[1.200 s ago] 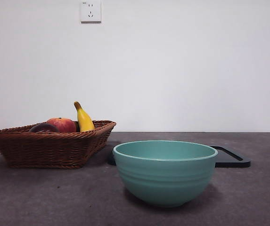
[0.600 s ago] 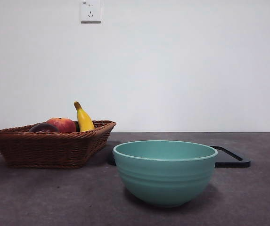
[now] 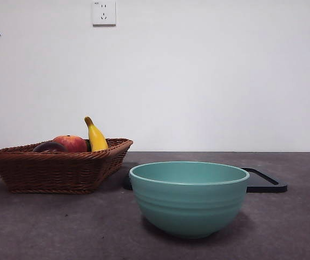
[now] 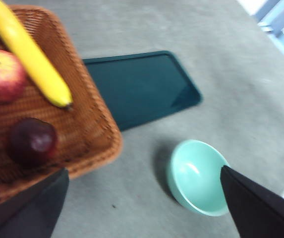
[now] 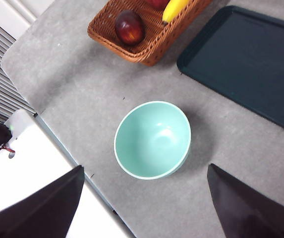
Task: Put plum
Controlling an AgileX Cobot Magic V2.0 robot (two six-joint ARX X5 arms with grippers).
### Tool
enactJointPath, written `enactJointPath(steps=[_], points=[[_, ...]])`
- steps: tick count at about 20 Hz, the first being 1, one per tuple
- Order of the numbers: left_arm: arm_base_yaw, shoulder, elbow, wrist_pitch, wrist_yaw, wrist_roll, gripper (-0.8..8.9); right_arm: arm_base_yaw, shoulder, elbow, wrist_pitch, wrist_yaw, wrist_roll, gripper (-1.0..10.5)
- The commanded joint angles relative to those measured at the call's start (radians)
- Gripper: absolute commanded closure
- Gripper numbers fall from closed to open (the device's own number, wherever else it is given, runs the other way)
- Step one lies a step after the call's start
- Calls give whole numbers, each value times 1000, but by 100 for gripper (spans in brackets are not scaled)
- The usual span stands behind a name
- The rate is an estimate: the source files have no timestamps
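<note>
- Pincer tips only in front view, black at both top corners; plum (image 3: 50, 147) low in basket (image 3: 57, 170), beside red fruit (image 3: 71, 143).
- Left wrist: left pincer (image 4: 144, 208) wide open, empty, high to the left of plum (image 4: 32, 141); best move across to it while descending, clear of banana (image 4: 28, 54).
- Right wrist: right pincer (image 5: 144, 203) open, empty, high to the right of bowl (image 5: 152, 140).

left end effector (image 4: 142, 208): two black jaws, matte, broad wedge shapes tapering to blunt points, plain faces without markings
right end effector (image 5: 144, 203): two black jaws, same matte wedge form, smooth flat sides, sharp straight edges
arm tips, front view: small dark pointed slivers at both top corners
</note>
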Motion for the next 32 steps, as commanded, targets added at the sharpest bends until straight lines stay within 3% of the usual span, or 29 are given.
enactJointPath(steps=[1,5,9,14,22,30,32], points=[[-25,93,80,14,-54,-11,349,5,7,19,9,0,-3,549],[-69,282,234,-6,-187,-2,349,5,7,19,9,0,-3,549],[-105,469,360,-97,-322,63,349,5,7,19,9,0,-3,549],[-137,633,373,-107,-420,99,348,5,7,19,9,0,-3,549],[-141,832,373,-68,-460,147,346,5,7,19,8,0,-3,549],[-147,911,373,-39,-460,151,349,5,7,19,9,0,-3,549],[-147,911,373,-40,-460,151,434,5,7,19,9,0,-3,549]])
